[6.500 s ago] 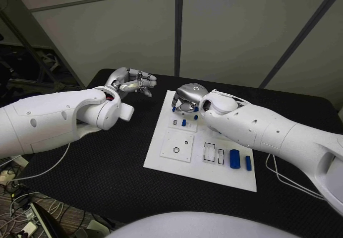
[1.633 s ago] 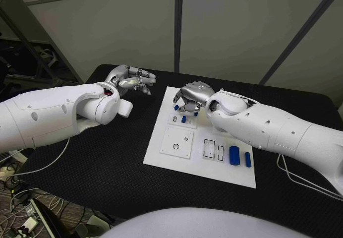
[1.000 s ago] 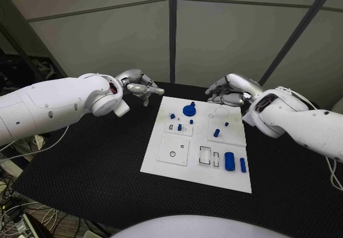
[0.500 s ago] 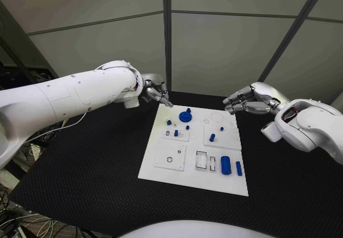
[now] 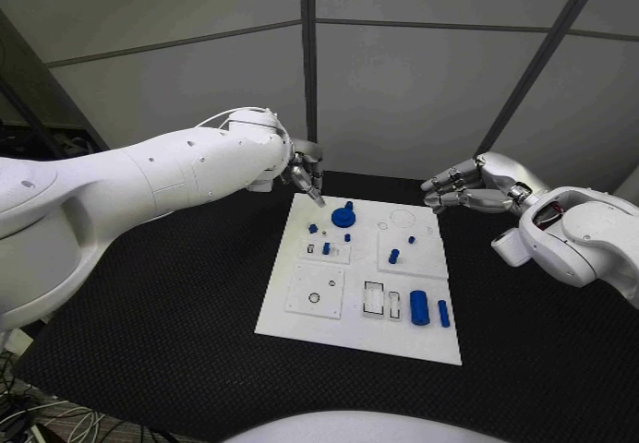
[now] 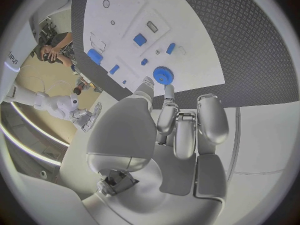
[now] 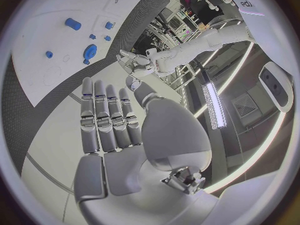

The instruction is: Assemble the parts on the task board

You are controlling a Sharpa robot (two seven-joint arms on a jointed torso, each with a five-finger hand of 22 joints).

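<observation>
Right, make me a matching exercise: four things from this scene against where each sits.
1. blue round knob
2. two long blue parts
3. left hand
4. right hand

a. beyond the task board's far right corner
b. at the board's far left corner
c. board's far end
d. board's near right part

Pairs: 1-c, 2-d, 3-b, 4-a

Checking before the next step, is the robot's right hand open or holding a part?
Open: the right hand shows straight, empty fingers.
</observation>
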